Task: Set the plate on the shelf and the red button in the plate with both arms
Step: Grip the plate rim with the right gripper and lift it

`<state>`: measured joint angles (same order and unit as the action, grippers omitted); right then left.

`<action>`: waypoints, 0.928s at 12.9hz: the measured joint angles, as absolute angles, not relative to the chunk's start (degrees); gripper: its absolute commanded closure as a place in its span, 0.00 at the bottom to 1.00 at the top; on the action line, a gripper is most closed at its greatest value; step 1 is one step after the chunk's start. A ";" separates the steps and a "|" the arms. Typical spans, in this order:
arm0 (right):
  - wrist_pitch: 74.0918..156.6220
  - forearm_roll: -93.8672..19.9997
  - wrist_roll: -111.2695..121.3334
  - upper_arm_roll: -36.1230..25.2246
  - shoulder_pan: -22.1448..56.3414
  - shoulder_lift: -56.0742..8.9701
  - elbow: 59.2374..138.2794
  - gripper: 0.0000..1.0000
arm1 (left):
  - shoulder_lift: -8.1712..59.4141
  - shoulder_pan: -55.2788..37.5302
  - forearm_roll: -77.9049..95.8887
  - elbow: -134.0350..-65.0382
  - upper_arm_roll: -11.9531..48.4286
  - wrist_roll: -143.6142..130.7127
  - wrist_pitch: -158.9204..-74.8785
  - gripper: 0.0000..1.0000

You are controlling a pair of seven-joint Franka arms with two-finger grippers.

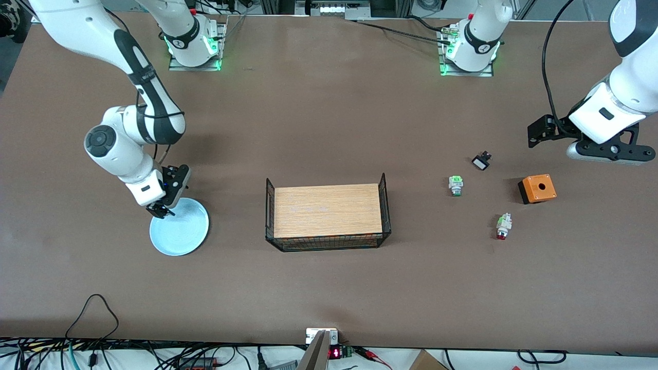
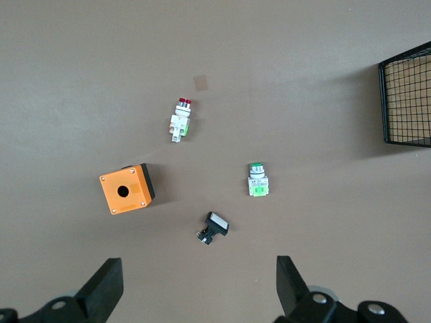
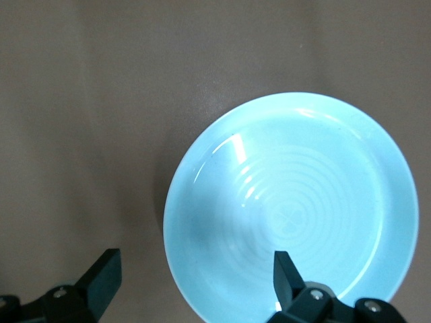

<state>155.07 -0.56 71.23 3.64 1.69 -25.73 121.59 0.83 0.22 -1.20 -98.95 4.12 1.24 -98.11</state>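
The right claw (image 1: 165, 208) is hanging open over the rim of the plate (image 1: 181, 228) — one finger over the plate, one over the bare desk (image 1: 329, 118). The plate is lying at the right arm's end. The left claw (image 2: 195, 286) is hanging wide open — above the bare desk; the red button (image 1: 503, 226) is lying near the orange box (image 1: 537, 188).

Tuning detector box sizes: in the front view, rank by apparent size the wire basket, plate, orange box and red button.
Largest to smallest in the front view:
1. Black wire basket with a wooden floor
2. Round pale-blue plate
3. Orange box with a hole
4. Small white push-button with a red cap
All rest on the table, so the order is clear.
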 measured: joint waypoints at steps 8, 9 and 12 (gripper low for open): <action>162.46 -0.56 71.88 3.67 1.78 -27.98 124.67 0.45 | 0.86 0.21 -1.20 -98.95 4.27 1.24 -98.11 0.00; 163.20 -0.56 72.12 3.67 1.79 -27.98 125.02 0.55 | 0.86 0.21 -1.20 -98.95 4.32 1.24 -98.11 0.00; 163.77 -0.56 73.37 3.68 1.82 -27.97 125.36 0.78 | 0.86 0.21 -1.20 -98.95 4.35 1.24 -98.11 0.00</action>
